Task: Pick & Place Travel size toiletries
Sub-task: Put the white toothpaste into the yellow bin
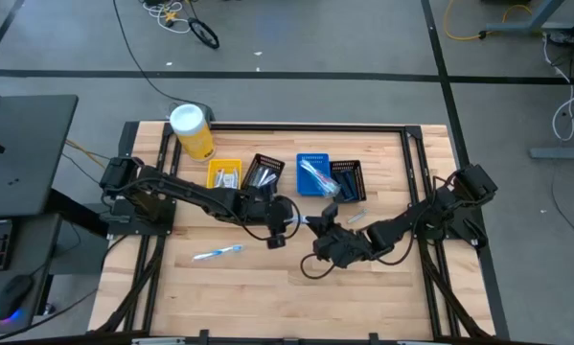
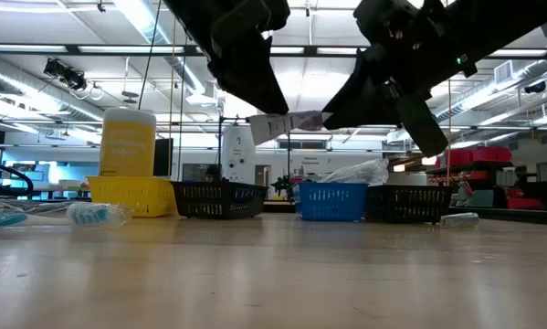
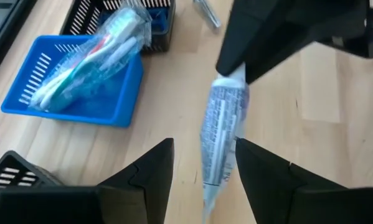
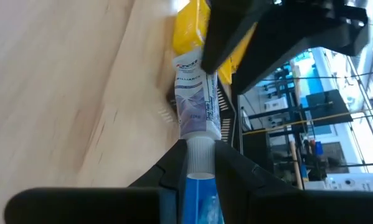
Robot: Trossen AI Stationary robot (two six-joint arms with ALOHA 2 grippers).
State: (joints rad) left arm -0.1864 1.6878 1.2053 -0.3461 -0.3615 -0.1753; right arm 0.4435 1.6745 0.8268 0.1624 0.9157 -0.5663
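Observation:
A small white tube with blue print point(image 2: 287, 123) hangs in the air over the middle of the table point(image 1: 267, 278), between my two grippers. My right gripper point(image 4: 198, 149) is shut on its cap end. My left gripper point(image 3: 205, 143) is open. Its fingers stand on either side of the tube's flat crimped end, with a gap on one side. Whether the other finger touches it, I cannot tell. In the high view the grippers meet near the tube point(image 1: 309, 222). A clear-wrapped light-blue toothbrush point(image 1: 218, 252) lies flat on the table. Another small tube point(image 1: 355, 218) lies near the bins. My right gripper pinches the tube at its white cap point(image 4: 199, 148) between its two fingers. The fingers come roughly level from the table's right and lie along the tube. The tube sticks out past the fingertips toward my left gripper, nearly level and lifted clear of the table.
Along the far side stand a yellow bin point(image 1: 223, 173), a black bin point(image 1: 263, 172), a blue bin point(image 1: 313, 175) with wrapped toothbrushes, and another black bin point(image 1: 348, 179). A yellow canister with a white lid point(image 1: 193, 129) stands at the far left. Bare wood lies near me.

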